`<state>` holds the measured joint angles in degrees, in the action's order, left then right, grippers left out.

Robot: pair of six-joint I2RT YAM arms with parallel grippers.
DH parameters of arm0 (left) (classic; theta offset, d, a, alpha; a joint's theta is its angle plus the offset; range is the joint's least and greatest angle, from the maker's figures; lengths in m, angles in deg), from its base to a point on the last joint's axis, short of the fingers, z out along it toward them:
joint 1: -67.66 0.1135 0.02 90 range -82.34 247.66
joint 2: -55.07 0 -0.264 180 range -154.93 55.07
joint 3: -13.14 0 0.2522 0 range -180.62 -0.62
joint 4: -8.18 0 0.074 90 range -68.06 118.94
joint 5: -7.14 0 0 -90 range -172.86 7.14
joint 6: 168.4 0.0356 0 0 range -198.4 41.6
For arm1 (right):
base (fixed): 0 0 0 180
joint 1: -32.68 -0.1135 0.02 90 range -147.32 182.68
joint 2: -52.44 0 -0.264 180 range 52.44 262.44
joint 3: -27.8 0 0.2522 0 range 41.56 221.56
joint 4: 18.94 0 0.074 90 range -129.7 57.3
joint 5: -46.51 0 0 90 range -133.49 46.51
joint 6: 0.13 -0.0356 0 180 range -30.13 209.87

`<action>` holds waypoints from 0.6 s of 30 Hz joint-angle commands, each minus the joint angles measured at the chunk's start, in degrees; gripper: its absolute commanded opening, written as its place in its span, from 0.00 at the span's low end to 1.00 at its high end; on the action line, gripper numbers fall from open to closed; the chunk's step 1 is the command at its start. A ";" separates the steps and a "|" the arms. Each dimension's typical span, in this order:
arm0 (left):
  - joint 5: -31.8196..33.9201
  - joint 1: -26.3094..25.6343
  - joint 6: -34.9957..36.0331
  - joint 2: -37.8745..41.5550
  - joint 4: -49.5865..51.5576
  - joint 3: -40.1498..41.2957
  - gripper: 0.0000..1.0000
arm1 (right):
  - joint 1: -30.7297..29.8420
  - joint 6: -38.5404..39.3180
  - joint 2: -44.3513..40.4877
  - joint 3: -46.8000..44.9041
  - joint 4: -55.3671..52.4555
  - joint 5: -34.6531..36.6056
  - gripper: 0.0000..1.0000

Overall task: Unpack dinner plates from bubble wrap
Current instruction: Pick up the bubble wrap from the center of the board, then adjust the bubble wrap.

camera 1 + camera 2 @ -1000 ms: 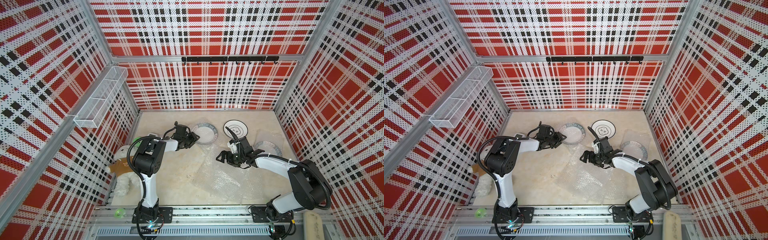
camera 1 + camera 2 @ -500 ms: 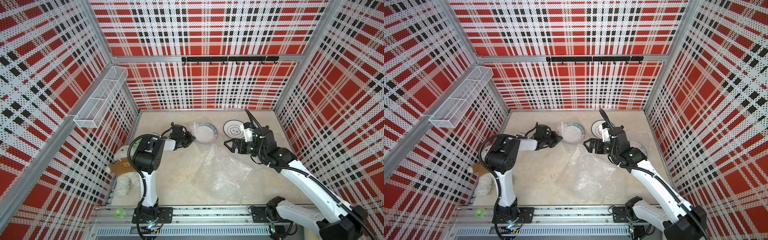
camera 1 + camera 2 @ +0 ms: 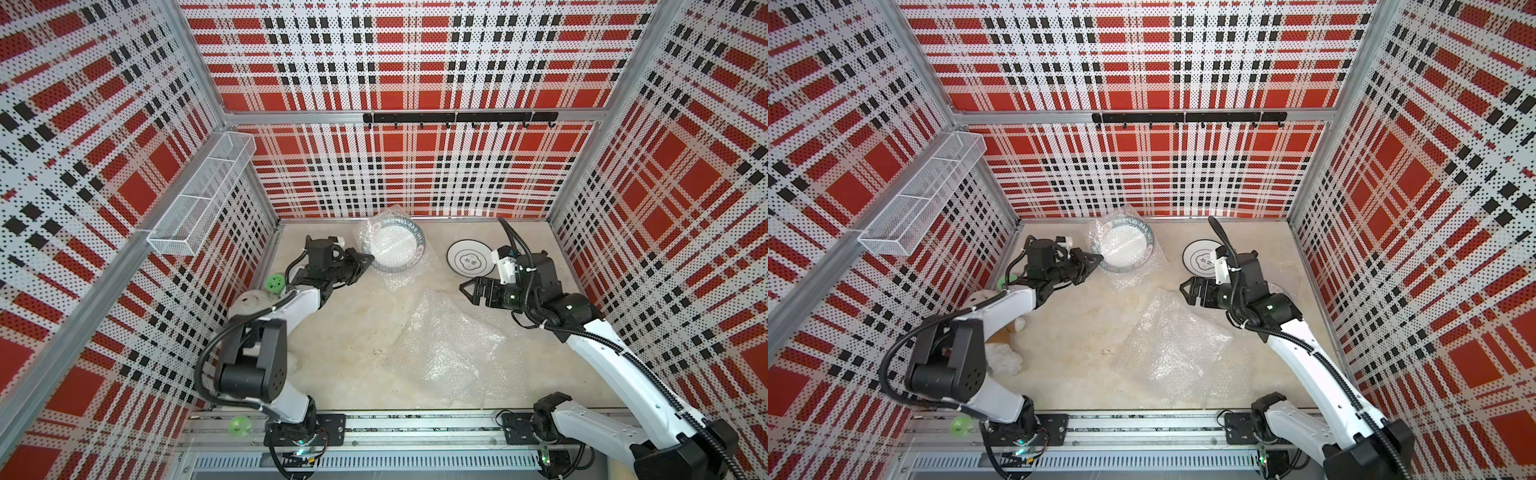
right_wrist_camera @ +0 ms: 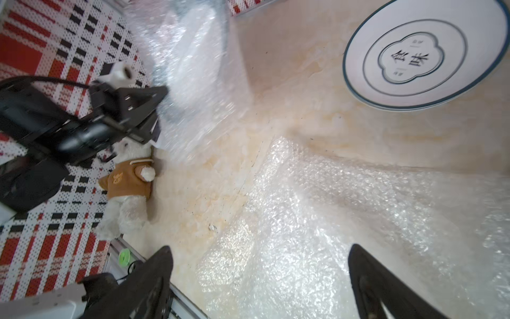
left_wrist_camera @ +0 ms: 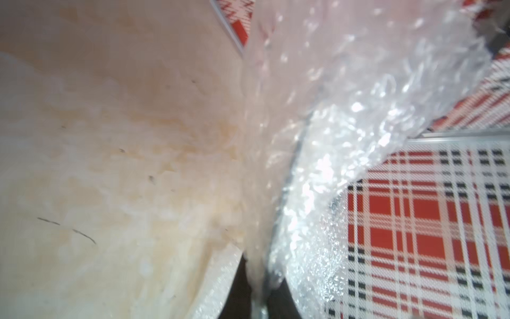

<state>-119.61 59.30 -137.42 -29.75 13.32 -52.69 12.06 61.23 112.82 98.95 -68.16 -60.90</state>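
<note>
My left gripper [image 3: 368,262] [image 3: 1098,259] is shut on the edge of the bubble wrap [image 3: 376,237] round one dinner plate [image 3: 397,249] [image 3: 1127,249], which tilts up off the floor near the back wall. The left wrist view shows the film [image 5: 331,132] pinched between the dark fingers [image 5: 237,292], with the plate's dark rim behind it. An unwrapped dinner plate [image 3: 469,257] [image 3: 1198,257] [image 4: 425,55] lies flat to the right. My right gripper [image 3: 467,289] [image 3: 1185,289] [image 4: 259,276] hangs open and holds nothing, above loose bubble wrap sheets [image 3: 449,345] [image 3: 1175,345] [image 4: 331,215].
A plush bear in a brown shirt [image 3: 249,299] [image 4: 127,185] and a green ball [image 3: 275,283] lie by the left wall under the left arm. A wire basket [image 3: 203,199] hangs on the left wall. A black hook rail [image 3: 459,117] runs along the back wall.
The left gripper has shut on the wrap and tipped the wrapped plate up toward the back wall. The right arm has risen off the table and moved right, still open.
</note>
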 commanded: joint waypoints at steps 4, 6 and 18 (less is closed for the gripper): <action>-7.29 -6.56 17.43 11.59 28.54 -1.91 0.00 | 4.81 1.68 0.13 2.41 1.90 -3.93 1.00; -6.90 -10.63 19.76 12.64 32.05 -1.81 0.00 | 5.45 1.64 -0.47 2.43 1.31 -3.37 1.00; -8.46 -23.97 15.95 -0.40 19.88 1.07 0.00 | 5.86 0.85 -7.60 -2.54 -2.59 -4.16 1.00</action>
<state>-125.71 35.98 -119.81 -27.70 40.60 -52.65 17.72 62.02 107.47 98.36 -70.02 -64.66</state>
